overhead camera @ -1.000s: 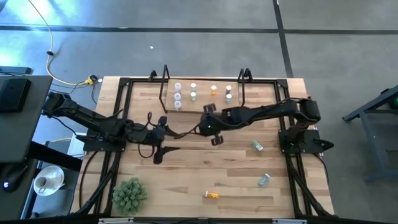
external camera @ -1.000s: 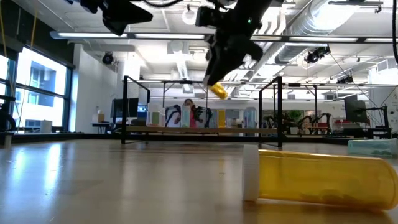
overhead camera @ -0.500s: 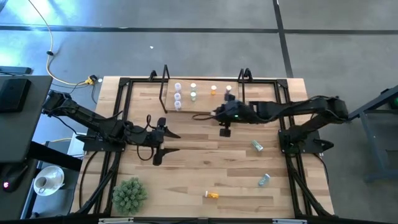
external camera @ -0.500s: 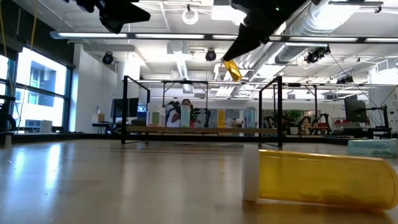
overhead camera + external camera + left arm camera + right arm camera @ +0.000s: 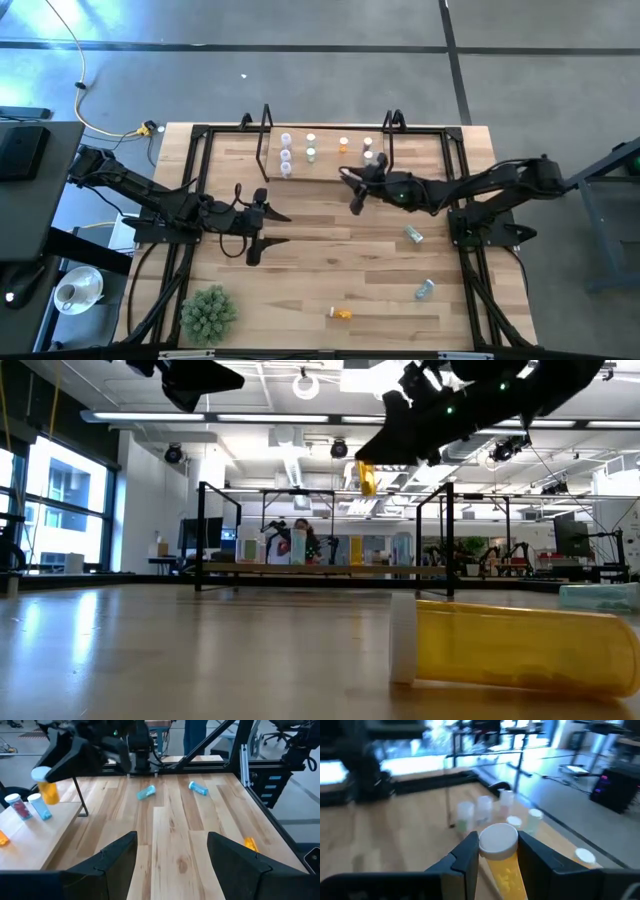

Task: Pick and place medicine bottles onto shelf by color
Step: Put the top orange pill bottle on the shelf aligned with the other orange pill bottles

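My right gripper [image 5: 355,192] hangs just in front of the shelf [image 5: 325,165], shut on an orange medicine bottle [image 5: 501,865] with a white cap, which also shows in the low view [image 5: 367,478]. Several medicine bottles [image 5: 311,146] stand on the shelf board. Two teal bottles [image 5: 414,234] [image 5: 425,289] and one orange bottle [image 5: 341,313] lie on their sides on the table. My left gripper [image 5: 280,227] waits open at the table's left middle, holding nothing. My right gripper pinches the orange bottle just under its white cap [image 5: 497,840], one finger [image 5: 467,855] on each side. The fingers come about level from the table's right side. The bottle stands nearly upright with its cap up [image 5: 42,772], lifted clear of table and shelf.
A green spiky plant ball [image 5: 208,312] sits at the near left corner. Black upright frames [image 5: 265,140] [image 5: 392,140] stand at both shelf ends. The near orange bottle [image 5: 510,645] fills the low view's foreground. A person shows in the room behind the table [image 5: 300,540].
My right gripper has carried the orange bottle toward the table's far right, up to the shelf's right part. Its wrist has rolled and levelled, and the bottle has gone from tilted to nearly upright. The grip has stayed shut.
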Controlling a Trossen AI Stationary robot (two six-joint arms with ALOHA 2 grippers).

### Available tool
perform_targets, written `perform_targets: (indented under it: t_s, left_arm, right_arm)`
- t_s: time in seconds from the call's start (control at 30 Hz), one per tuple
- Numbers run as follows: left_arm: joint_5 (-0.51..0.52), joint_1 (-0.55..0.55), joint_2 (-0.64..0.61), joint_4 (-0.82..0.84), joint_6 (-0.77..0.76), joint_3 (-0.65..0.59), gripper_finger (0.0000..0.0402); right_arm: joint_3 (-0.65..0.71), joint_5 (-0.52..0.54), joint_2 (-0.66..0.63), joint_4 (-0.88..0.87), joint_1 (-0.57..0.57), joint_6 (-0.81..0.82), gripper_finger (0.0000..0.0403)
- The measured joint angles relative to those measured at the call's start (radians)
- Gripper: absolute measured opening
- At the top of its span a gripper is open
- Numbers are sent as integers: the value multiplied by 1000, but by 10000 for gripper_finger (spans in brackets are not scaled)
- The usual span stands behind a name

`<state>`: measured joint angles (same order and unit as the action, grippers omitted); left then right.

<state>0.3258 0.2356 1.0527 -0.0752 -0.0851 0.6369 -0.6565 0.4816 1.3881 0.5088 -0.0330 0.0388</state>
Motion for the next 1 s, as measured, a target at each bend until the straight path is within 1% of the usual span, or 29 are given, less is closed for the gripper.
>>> perform_targets:
  t_s: [0.17, 0.3, 0.53, 0.73, 0.87, 1.0]
  left_arm:
    - [0, 0, 0, -1, 2, 0, 232]
    - [0, 0, 0, 2, 1, 0, 232]
    - [0, 0, 0, 3, 2, 0, 232]
    - [0, 0, 0, 3, 2, 0, 232]
    - [0, 0, 0, 3, 2, 0, 232]
    - [0, 0, 0, 3, 2, 0, 232]
  right_arm:
    - [6, 86, 104, 176, 0, 64, 103]
    - [6, 197, 213, 324, 0, 137, 103]
    - [1, 317, 394, 575, 1, 238, 103]
    - [-36, 389, 506, 610, 3, 275, 103]
    - [-69, 397, 555, 610, 3, 267, 103]
    - [-85, 415, 575, 606, 1, 228, 103]
